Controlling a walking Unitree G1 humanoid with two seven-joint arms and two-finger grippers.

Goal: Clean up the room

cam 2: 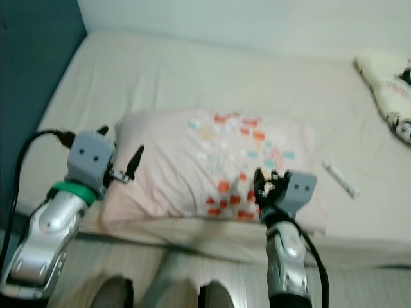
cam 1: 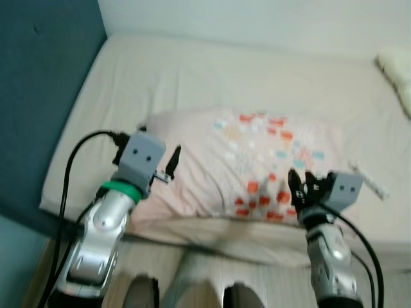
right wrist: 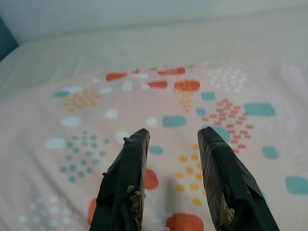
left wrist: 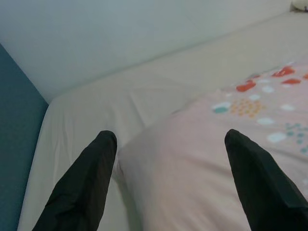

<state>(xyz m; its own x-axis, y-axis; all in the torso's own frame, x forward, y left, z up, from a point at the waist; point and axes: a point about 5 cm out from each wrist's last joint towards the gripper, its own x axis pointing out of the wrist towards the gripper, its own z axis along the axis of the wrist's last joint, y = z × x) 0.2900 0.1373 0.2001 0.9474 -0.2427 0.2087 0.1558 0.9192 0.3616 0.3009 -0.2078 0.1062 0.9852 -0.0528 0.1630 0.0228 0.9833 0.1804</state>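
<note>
With fingers spread wide and empty, the left gripper [left wrist: 168,149] hovers at the pillow's [cam 1: 244,163] left end while the right gripper [right wrist: 172,144], slightly parted and empty, hangs over its near patterned side, the pillow lying lengthwise across the bed [cam 1: 192,70].

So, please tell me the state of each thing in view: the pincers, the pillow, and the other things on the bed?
Left pincer: open wide, at the pillow's left end, holding nothing.
Right pincer: open, over the pillow's near edge, holding nothing.
Patterned pillow: lying flat on the bed, not gripped.
Bed sheet: spread, lightly creased.
White stick-shaped item: lying flat right of the pillow.
Panda-print pillow: lying at the bed's far right edge.
</note>
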